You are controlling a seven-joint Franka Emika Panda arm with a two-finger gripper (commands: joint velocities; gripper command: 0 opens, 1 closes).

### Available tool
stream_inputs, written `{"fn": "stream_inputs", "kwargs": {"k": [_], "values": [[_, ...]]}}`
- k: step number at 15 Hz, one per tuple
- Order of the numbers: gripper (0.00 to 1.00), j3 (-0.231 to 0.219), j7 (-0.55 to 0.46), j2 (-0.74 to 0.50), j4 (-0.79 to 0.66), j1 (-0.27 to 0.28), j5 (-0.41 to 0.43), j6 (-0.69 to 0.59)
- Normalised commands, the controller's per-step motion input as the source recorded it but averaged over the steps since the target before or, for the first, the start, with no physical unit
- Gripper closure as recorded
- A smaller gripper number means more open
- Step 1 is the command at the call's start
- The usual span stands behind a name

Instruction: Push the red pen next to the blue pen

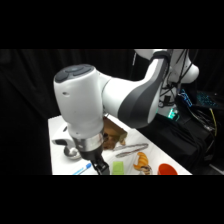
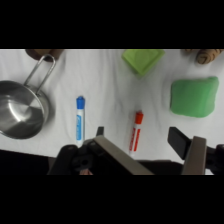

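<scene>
Currently the approach step is judged in hand: the slim red pen (image 2: pixel 136 131) lies on the white counter (image 2: pixel 107 85), well apart from the slim blue pen (image 2: pixel 79 118). The tool (image 2: pixel 145 142) is seen spread wide, holding nothing; a sideways push toward blue is called for next

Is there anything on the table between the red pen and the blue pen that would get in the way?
No. In the wrist view only bare white table lies between the red pen and the blue pen. The steel bowl sits beyond the blue pen, on its far side.
</scene>
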Motion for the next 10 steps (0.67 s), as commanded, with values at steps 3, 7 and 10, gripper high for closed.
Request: {"fn": "stream_inputs", "kwargs": {"k": [3, 7, 10], "values": [[0.00, -0.024, 0.10, 0.63, 0.85, 0.149, -0.102, -0.07], [0.00, -0.032, 0.03, 0.59, 0.83, 0.074, -0.050, -0.11], [0.00, -0.025, 0.01, 0.49, 0.78, 0.062, -0.006, -0.16]]}}
